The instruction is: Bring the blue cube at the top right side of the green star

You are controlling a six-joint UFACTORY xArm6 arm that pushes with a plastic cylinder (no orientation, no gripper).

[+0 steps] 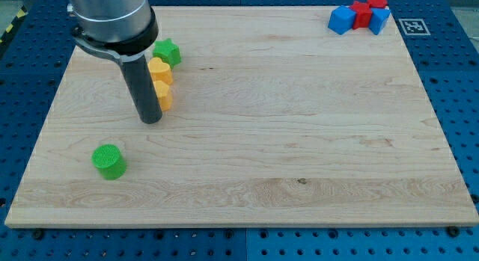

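Sitting by the green star (168, 51), my tip (151, 120) has no jaws. Blue cube (342, 20) looks light, rigid; I'm not yet pushing its right face, guessing it'll slide easily on the tabletop (299, 126).

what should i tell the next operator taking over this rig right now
My tip rests on the board at the view's left, just left of the yellow blocks and touching or nearly so.
The green star sits just above those yellow blocks, near the top left.
The blue cube is far off in the top right corner, bunched with the red blocks and another blue block.
Done: nothing visible yet; the cube is nowhere near the star.
Left: cross to the cube and push it to the star's top right.
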